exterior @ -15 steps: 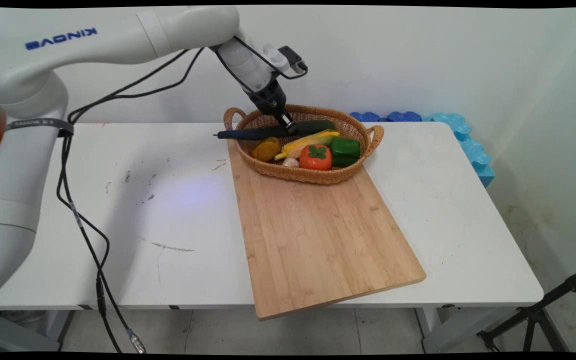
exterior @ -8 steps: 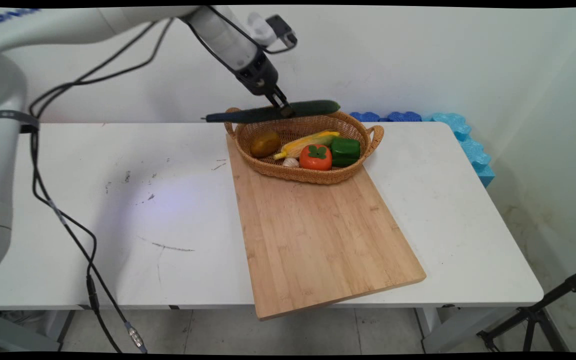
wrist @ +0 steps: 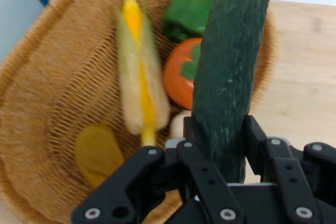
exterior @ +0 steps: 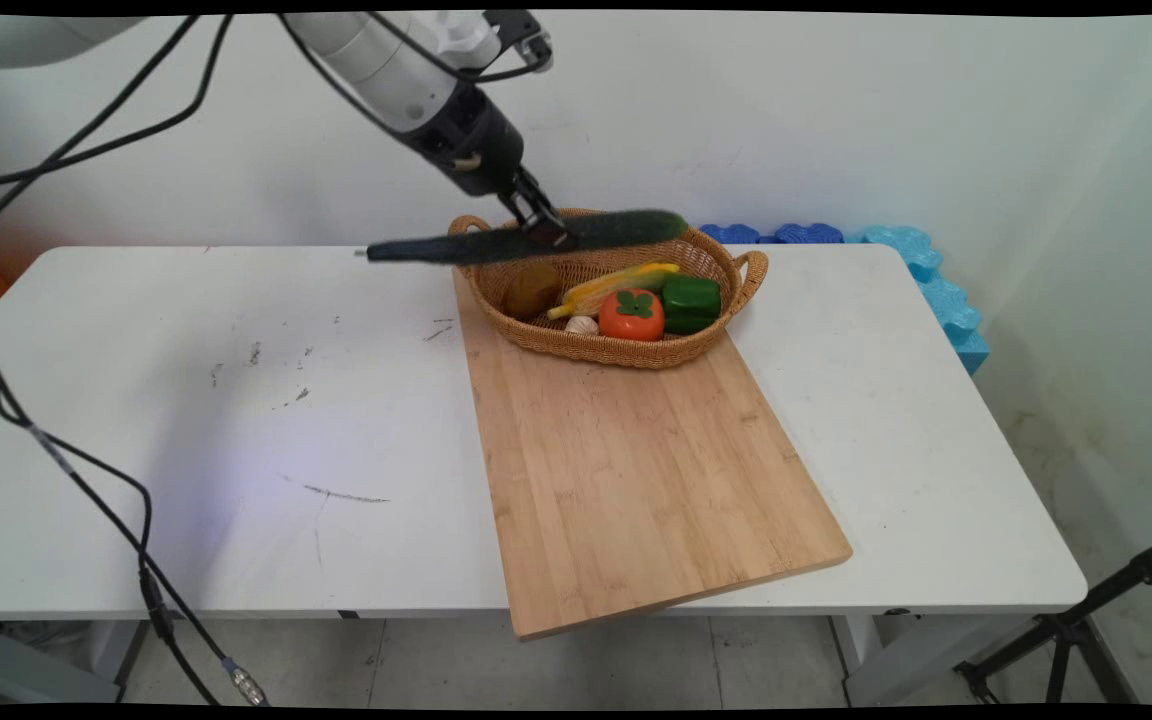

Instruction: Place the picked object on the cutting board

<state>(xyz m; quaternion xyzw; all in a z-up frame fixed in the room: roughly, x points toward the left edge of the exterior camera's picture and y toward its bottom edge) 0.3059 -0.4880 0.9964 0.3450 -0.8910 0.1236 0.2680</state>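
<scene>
The end effector (exterior: 542, 225) is clamped around a cucumber (exterior: 526, 240), holding it level in the air above the wicker basket (exterior: 726, 300). Corn (exterior: 616, 285), a persimmon (exterior: 632, 314) and a green pepper (exterior: 691, 303) lie inside, at the cutting board's (exterior: 636, 470) twelve o'clock end on the tabletop (exterior: 236, 420).

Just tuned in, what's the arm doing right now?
The gripper is shut on a cucumber, holding it roughly level in the air above the basket's rear-left rim. In the basket lie a corn cob, a persimmon, a green pepper, a brownish piece and a small whitish one. The basket sits on the far end of a cutting board.
</scene>
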